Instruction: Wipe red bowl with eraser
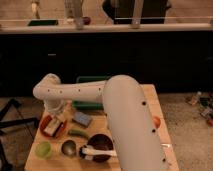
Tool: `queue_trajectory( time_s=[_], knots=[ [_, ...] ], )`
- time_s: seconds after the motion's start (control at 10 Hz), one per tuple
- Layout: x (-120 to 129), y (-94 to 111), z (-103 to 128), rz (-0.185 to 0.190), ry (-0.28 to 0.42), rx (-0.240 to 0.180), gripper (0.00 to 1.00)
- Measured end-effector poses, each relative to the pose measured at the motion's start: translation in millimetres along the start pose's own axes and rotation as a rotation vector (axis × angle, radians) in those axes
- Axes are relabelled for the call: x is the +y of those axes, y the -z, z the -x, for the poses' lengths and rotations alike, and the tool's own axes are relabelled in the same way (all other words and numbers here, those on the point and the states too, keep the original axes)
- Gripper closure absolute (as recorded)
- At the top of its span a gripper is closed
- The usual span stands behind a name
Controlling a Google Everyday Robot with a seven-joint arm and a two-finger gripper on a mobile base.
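Note:
The red bowl (46, 131) sits near the left edge of the wooden table (150, 102). My gripper (55, 116) hangs from the white arm's wrist (47, 91) and reaches down into the bowl. It is shut above the eraser (51, 127), a pale block that rests against the bowl's inside. The big white arm link crosses the middle of the view and hides much of the table.
A blue-grey sponge block (81, 119) lies right of the bowl, with a dark green vegetable (78, 133) below it. A green cup (43, 149), a dark round object (68, 147) and a brown bowl with a white-handled tool (100, 148) stand in front. A green tray (89, 80) is behind, an orange ball (156, 121) at the right.

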Motion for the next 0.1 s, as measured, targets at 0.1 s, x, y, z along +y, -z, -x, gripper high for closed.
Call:
queue_trajectory(
  time_s=[0.1],
  knots=[
    [1.8, -2.5, -1.7, 0.007, -0.007, -0.006, 1.0]
  ],
)
